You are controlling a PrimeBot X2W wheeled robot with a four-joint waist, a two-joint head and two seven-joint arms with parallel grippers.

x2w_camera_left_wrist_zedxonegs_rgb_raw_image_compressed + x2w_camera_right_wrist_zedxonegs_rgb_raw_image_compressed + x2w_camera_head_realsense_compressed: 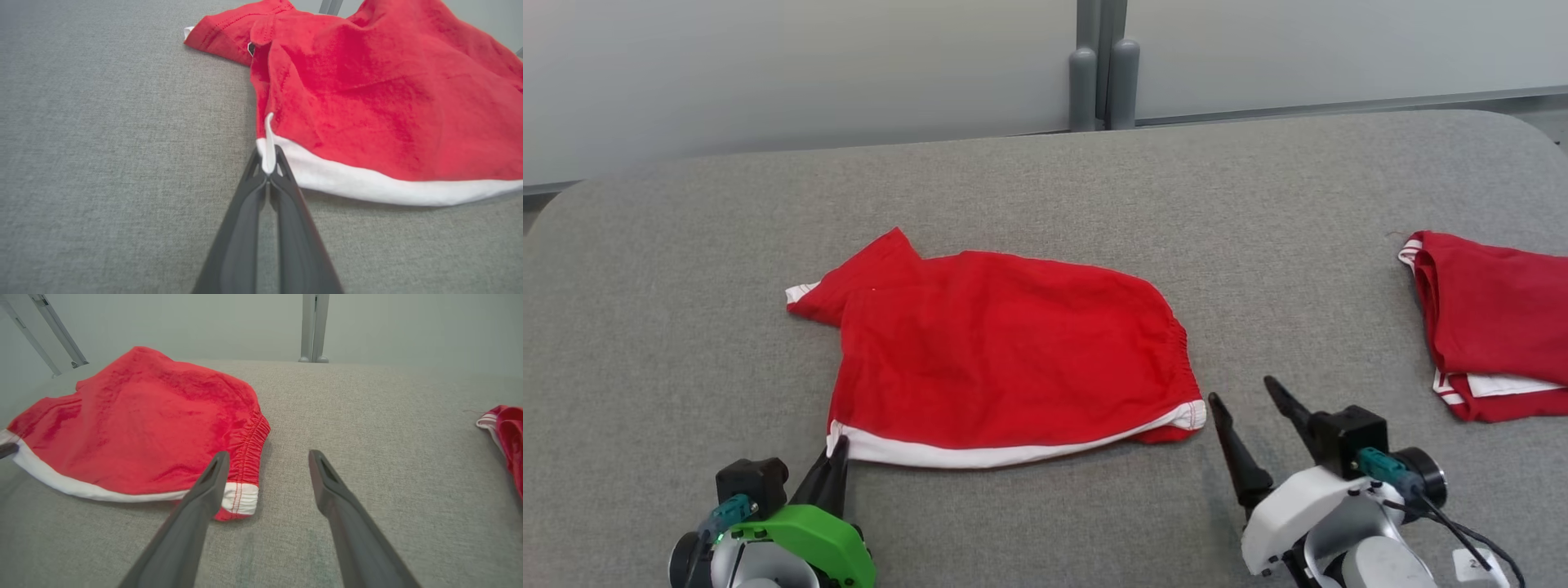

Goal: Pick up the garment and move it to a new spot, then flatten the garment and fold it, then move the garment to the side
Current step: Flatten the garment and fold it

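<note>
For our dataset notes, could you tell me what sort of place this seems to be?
Probably an indoor lab station for garment folding: a grey fabric-covered table, plain pale partition panels on grey posts behind it, and a second red garment lying folded at the table's right.

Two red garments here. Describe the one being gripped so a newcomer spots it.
On the grey table, look mid-table: the red garment lies spread out, white band along its near edge. Unlike the folded red pile at the right edge, its near-left corner is pinched by the left gripper.
</note>
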